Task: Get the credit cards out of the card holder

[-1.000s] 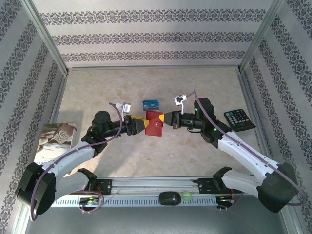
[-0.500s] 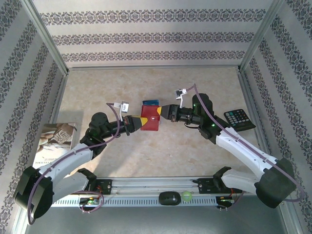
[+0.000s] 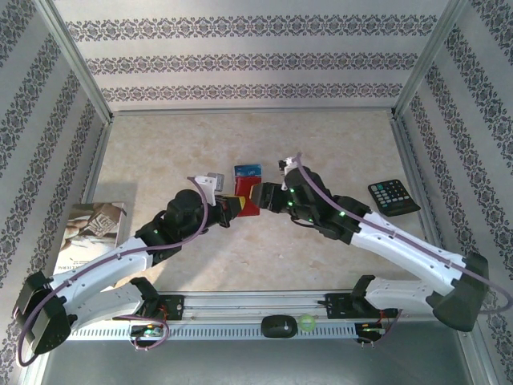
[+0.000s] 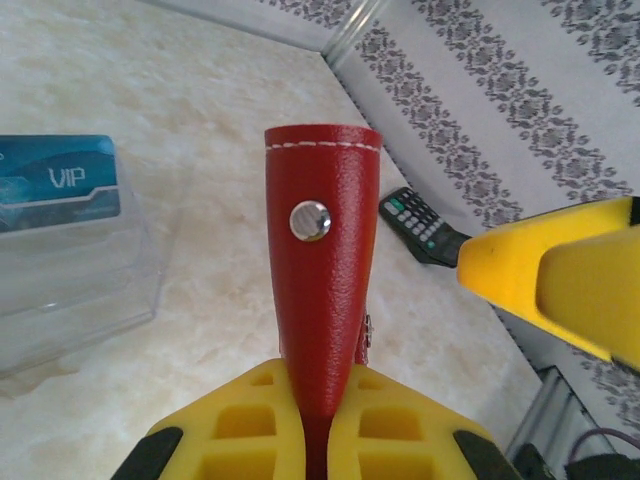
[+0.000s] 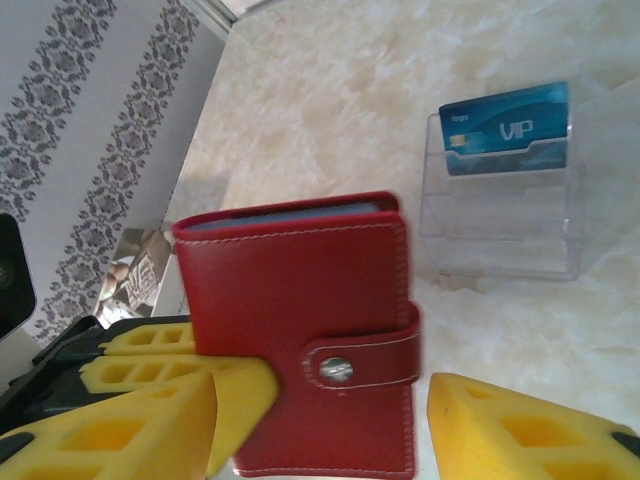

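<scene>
Grips the wallet (image 5: pixel 300 330) in the shut left gripper (image 4: pixel 310 440), over the table (image 3: pixel 321 144). Hangs the right gripper (image 5: pixel 340 430) open around its snap (image 5: pixel 336 370) side, holding nothing. Has the snap done up; looks barely begun. Shows a blue card (image 5: pixel 505 125) in a clear stand (image 5: pixel 500 230) behind.

card holder (image 5: pixel 310 330) inside: closed, sleeves hidden; a thin blue-grey edge at its top, too little to tell.
card holder near end: buried in the left gripper (image 4: pixel 318 410).
calculator (image 4: pixel 418 222): near part hidden behind a finger (image 4: pixel 560 280) of the right gripper (image 5: pixel 320 440).
clear stand (image 4: pixel 70 270): cut off at the picture's left edge.
blue card (image 4: pixel 55 185): left end cut off.
</scene>
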`<state>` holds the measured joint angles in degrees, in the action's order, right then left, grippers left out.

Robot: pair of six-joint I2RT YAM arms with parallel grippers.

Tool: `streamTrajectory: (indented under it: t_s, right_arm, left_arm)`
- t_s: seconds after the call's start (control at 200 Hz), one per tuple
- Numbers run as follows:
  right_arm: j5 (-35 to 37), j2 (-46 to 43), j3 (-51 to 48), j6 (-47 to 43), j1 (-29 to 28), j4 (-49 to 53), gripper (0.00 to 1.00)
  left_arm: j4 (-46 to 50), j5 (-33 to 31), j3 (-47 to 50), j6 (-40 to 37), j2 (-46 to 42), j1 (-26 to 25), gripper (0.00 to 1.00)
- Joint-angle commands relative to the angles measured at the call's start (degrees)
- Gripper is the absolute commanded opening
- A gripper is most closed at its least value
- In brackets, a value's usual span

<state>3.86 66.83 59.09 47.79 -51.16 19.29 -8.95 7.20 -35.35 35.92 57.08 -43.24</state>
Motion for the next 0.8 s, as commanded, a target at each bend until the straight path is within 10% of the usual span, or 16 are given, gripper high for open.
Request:
streamTrajectory:
  t_s: [0.0, 0.515, 0.794]
  right_arm:
    - [4.5, 3.2, 2.7, 0.5, -1.2, 2.0, 0.58]
    - [2.5, 10.9, 4.4, 0.5, -0.3, 1.6, 0.50]
    - [7.7, 11.6, 4.6, -2.0, 0.3, 4.7, 0.22]
  left_arm:
    - [0.4, -5.7, -2.8, -2.3, 0.4, -1.4, 0.00]
    - [-4.2, -1.4, -2.4, -1.2, 0.3, -2.0, 0.00]
    - [-3.3, -0.8, -3.5, -0.1, 0.8, -2.0, 0.00]
